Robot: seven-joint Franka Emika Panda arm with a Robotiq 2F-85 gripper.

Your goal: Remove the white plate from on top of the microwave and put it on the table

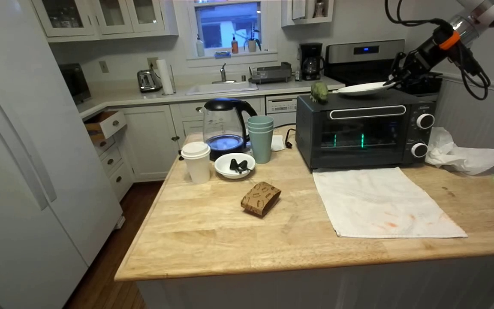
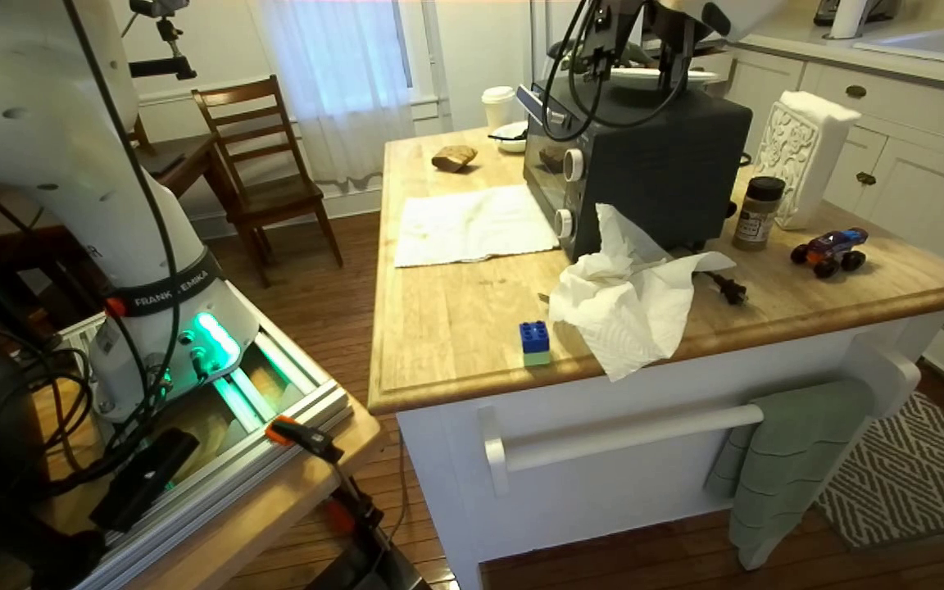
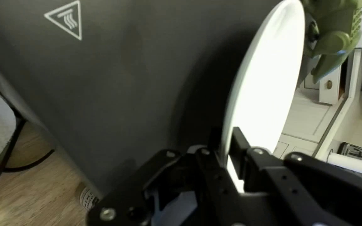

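In the wrist view, the gripper point(image 3: 226, 147) has its two black fingers clamped on the near rim of the white plate point(image 3: 267, 83), one finger at each face; the plate is held tilted above the dark top of the black toaster oven point(image 3: 121, 94); a green toy figure point(image 3: 335, 40) is just beside the far end of the plate, and whether these two touch, I cannot tell.

In an exterior view, the plate is seen over the toaster oven, which stands on the light-wood island top point(image 1: 212, 234); whether the lower edge of the plate rests on the toaster oven, I cannot tell; in front lies a white cloth point(image 1: 384, 206) with orange stains; farther to the left in this view are a brown patterned cardboard sleeve point(image 1: 260, 198), a white dish point(image 1: 223, 163) with small black pieces point(image 1: 234, 165), a lidded paper cup point(image 1: 197, 167), a glass electric kettle point(image 1: 223, 126) and a stack of pale green cups point(image 1: 260, 141).

In an exterior view, the gripper hides some part of the plate; a crumpled paper towel point(image 2: 628, 303) lies just beside the toaster oven, with a power plug point(image 2: 730, 288) and blue-and-green toy bricks point(image 2: 534, 340) near it; at the back side stand a spice jar point(image 2: 757, 217) and a white carved block point(image 2: 804, 156), with a toy truck point(image 2: 831, 251) near the jar.
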